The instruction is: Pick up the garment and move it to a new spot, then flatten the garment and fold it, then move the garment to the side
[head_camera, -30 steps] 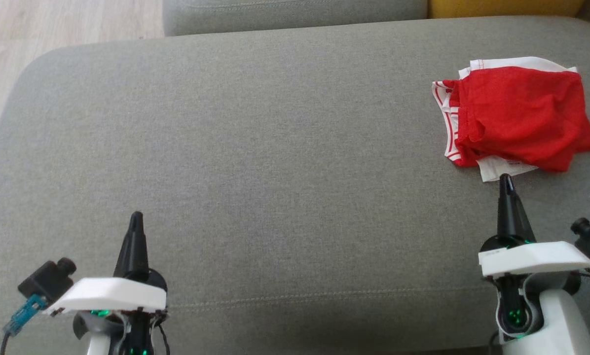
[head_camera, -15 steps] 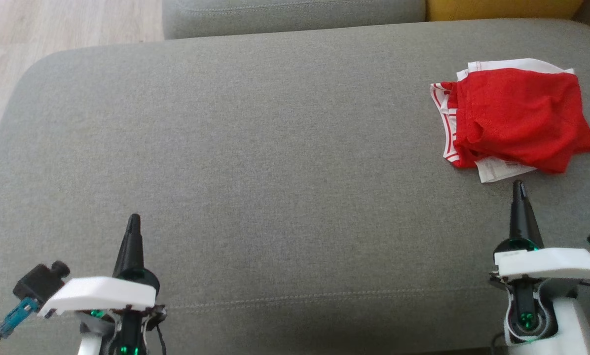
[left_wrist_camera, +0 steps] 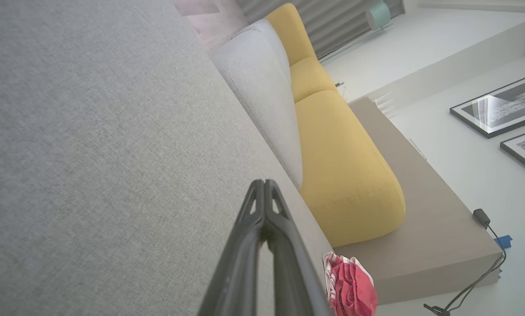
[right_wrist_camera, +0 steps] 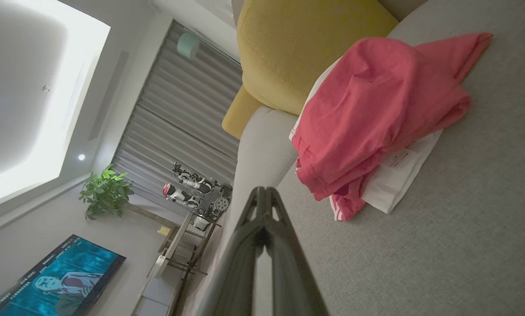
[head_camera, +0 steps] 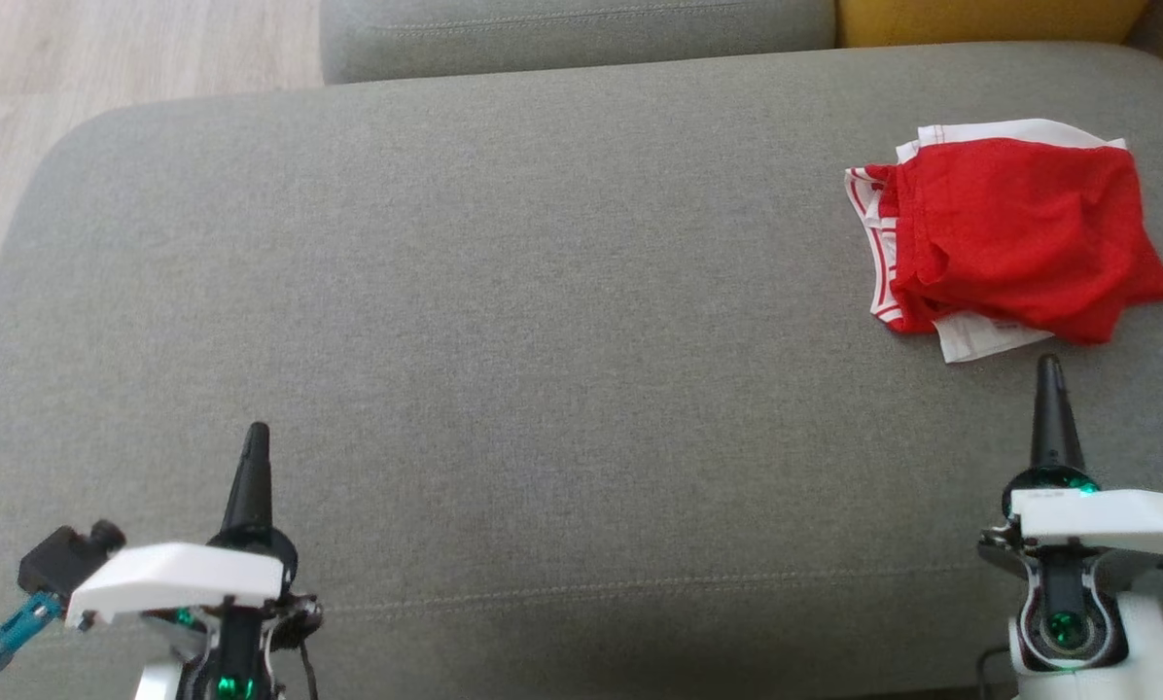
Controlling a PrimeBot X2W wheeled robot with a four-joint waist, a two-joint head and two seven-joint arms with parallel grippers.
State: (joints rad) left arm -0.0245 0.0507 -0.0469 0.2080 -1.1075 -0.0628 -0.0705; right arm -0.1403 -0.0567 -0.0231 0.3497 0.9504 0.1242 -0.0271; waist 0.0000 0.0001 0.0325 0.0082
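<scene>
Head view: folded red fabric garment with white striped trim (head_camera: 1019,238) on grey upholstered sofa cushion (head_camera: 543,292); right gripper (head_camera: 1049,363) near it, left gripper (head_camera: 257,429) well apart, both pinched closed, empty

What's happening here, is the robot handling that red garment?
Nothing is held right now. The red and white garment lies loosely folded at the right side of the grey sofa cushion. The right gripper is shut and empty, its tip just short of the garment's near edge, apart from it. The left gripper, also shut and empty, is over bare cushion far to the left. The fold and move aside look done.
</scene>
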